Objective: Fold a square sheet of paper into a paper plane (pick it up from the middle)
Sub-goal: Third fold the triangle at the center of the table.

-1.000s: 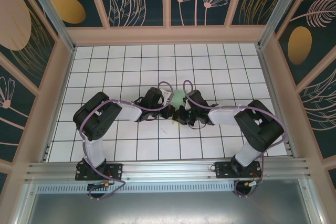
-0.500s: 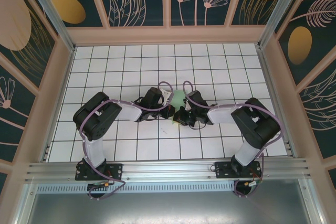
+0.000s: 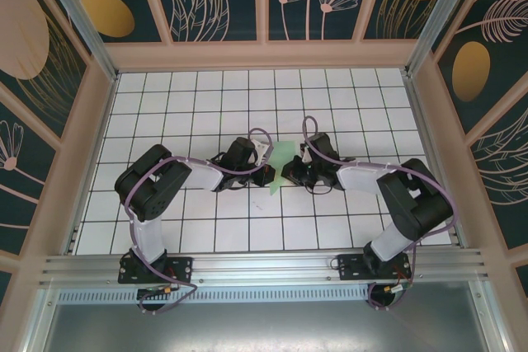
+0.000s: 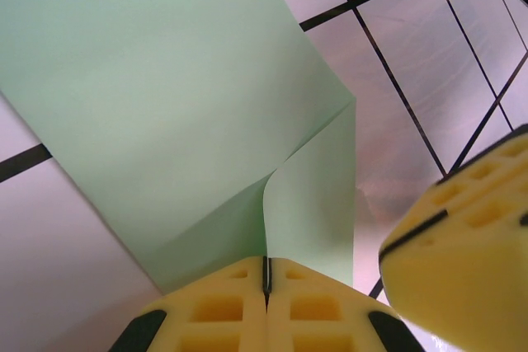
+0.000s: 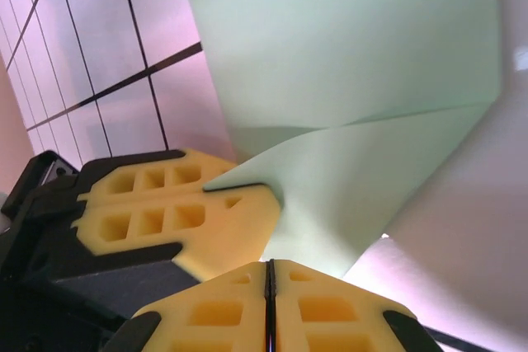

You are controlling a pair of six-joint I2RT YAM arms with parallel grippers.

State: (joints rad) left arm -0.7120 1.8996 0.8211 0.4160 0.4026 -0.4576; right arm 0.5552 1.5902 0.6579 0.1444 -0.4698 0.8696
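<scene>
The square sheet of paper [image 3: 284, 155] is pale mint-green, partly folded, and lying on the white grid table between the two grippers. My left gripper [image 3: 270, 173] is shut on it. In the left wrist view a curled edge of the paper [image 4: 165, 105] runs straight into the closed left gripper [image 4: 266, 274], and a yellow finger [image 4: 462, 245] of the right gripper hangs close at the right. My right gripper [image 5: 268, 274] is shut just short of the paper [image 5: 346, 55], with no paper seen between its fingers. The left fingers [image 5: 190, 212] pinch a corner there.
The white grid table [image 3: 198, 96] spreads out on all sides of the grippers. Peach frame walls [image 3: 82, 146] with dark floral panels close in the left, right and back. An aluminium rail [image 3: 264, 268] runs along the near edge, over both arm bases.
The right gripper has shifted right and slightly back, away from the left one. More of the paper now shows between them. The left arm has stayed in place.
</scene>
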